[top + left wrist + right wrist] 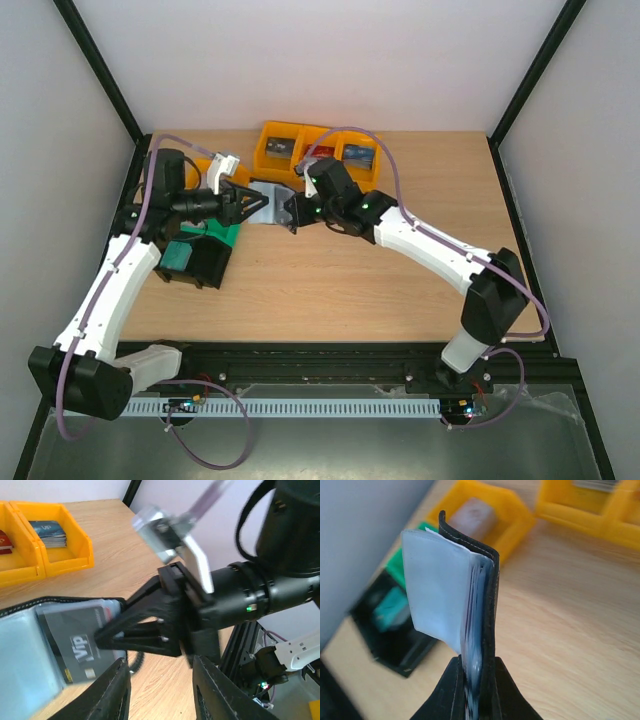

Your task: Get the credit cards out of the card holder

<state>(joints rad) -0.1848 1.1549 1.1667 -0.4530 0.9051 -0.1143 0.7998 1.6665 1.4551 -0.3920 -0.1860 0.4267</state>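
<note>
Card holder [266, 203]: black leather-like bifold with grey-blue clear pockets, held above the wooden table [350, 290] between both arms, in front of the yellow bins [283, 150]. From the top, the right gripper [293, 213] meets its right edge with the forearm stretched low and leftward. The left gripper [243, 205] points at its left edge, above a green bin [228, 237]. Left wrist view: the holder [20, 645] lies open with a dark card [75, 647] (printed "VIP") inside a pocket. The right gripper [102, 632] clamps that side. The left gripper [160, 690] has its fingers apart, grasping nothing. Right wrist view: the holder [470, 580] stands edge-on and upright with stitched rim and glossy pocket sheets. The right gripper [477, 700] is clenched on its lower end.
</note>
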